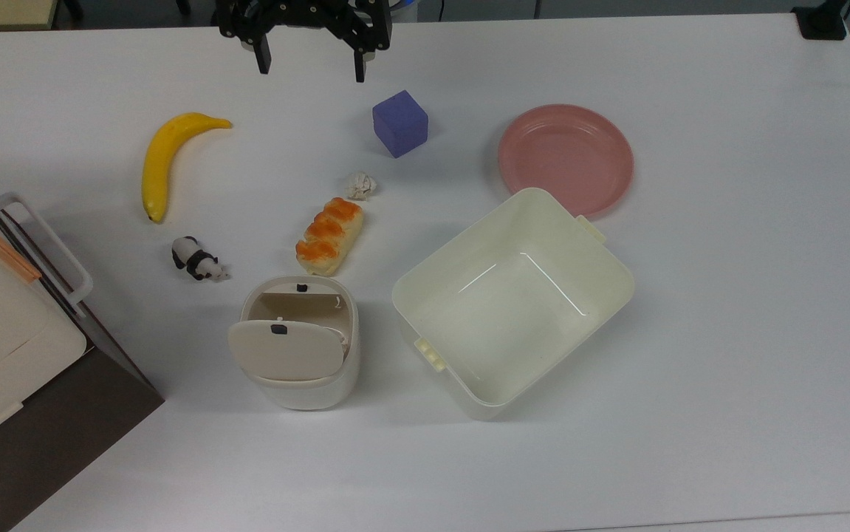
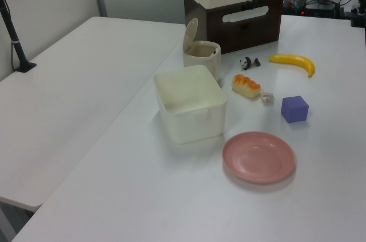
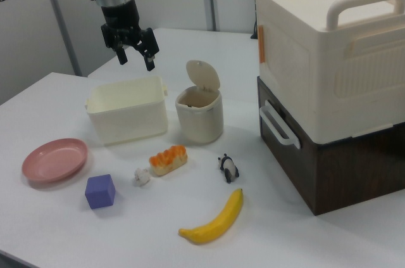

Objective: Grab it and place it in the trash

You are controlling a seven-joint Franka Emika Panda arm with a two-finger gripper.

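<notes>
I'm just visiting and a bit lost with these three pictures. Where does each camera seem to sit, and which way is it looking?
Top view: sits overhead, looks straight down on the white table; the open gripper pokes in at the top edge.
Left view: sits off the plate's end, looks along the table toward the stacked boxes.
Right view: sits raised by the banana, looks across to the arm and gripper hanging high.
All three share the paper wad, lying between bread roll and purple cube, and the open-lidded bin.

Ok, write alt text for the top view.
On a white table, a crumpled paper wad lies between a purple cube and a bread roll. An open gripper hangs at the top edge, and a lidded trash bin stands open beside a tub.
</notes>
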